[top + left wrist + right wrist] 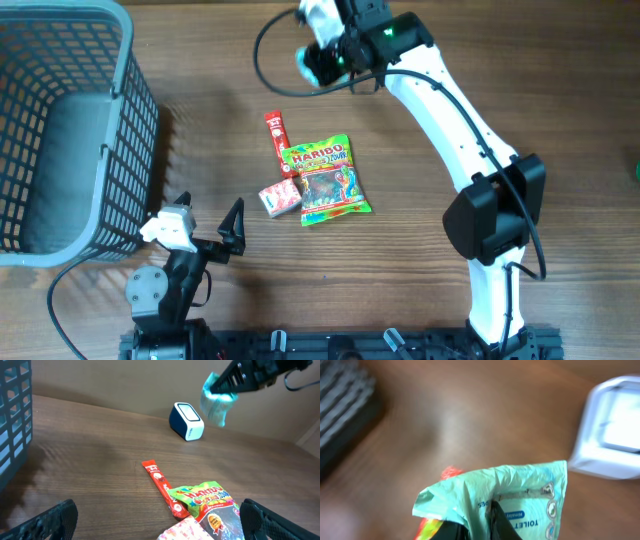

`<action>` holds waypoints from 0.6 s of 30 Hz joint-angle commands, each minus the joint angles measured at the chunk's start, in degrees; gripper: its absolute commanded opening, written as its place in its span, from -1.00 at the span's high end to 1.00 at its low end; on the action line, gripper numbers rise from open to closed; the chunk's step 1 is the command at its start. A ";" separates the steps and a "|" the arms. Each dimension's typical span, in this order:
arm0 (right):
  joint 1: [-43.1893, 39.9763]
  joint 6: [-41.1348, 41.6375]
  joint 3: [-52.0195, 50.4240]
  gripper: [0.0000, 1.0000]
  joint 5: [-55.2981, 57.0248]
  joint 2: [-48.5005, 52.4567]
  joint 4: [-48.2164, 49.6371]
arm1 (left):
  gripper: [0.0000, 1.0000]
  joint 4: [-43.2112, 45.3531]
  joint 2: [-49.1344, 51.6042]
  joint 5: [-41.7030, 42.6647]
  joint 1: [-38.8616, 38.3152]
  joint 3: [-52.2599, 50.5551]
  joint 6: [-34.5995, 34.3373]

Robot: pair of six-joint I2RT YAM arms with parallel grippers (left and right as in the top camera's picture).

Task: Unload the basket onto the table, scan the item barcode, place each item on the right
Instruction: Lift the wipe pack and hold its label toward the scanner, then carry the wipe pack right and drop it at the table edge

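Where our left arm sits at the near edge of the brown wooden table [400, 100], the left gripper [203, 230] hovers with its two fingers spread wide apart and nothing between them. To its left stands the grey plastic lattice basket [135, 110]. Just beyond the open fingers we see a small pink and white packet [280, 197], which touches the green Haribo sweet bag [330, 180] lying flat beside it. A thin red stick sachet [275, 135] lies next, its lower end reaching the bag's top corner. Farther out, our right arm stretches across the table and the right gripper [222, 386] is clamped on the top of a pale green soft plastic packet [217, 404] printed with the word TOILET, which hangs in the air clear of the wood. Just past the packet, the small white and dark blue box-shaped scanner [186, 421] rests on the table, its pale window tilted upward, near the packet but not touching it.
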 commanded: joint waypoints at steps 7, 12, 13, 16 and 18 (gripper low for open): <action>-0.61 2.05 0.63 0.91 19.23 10.08 20.59 | -1.00 -0.09 -0.04 -0.31 0.26 -0.20 0.92; -0.72 1.25 0.63 0.91 20.04 12.76 26.29 | -1.00 -0.09 -0.04 -0.33 0.26 -0.20 0.92; -0.72 1.29 0.63 0.91 20.04 13.42 26.99 | -1.00 -0.09 -0.04 -0.31 0.26 -0.20 0.92; -0.72 1.36 0.63 0.91 20.33 14.45 29.11 | -1.00 -0.09 -0.04 -0.31 0.26 -0.20 0.92; -0.72 1.40 0.63 0.92 20.31 14.47 28.92 | -1.00 -0.09 -0.04 -0.31 0.26 -0.20 0.92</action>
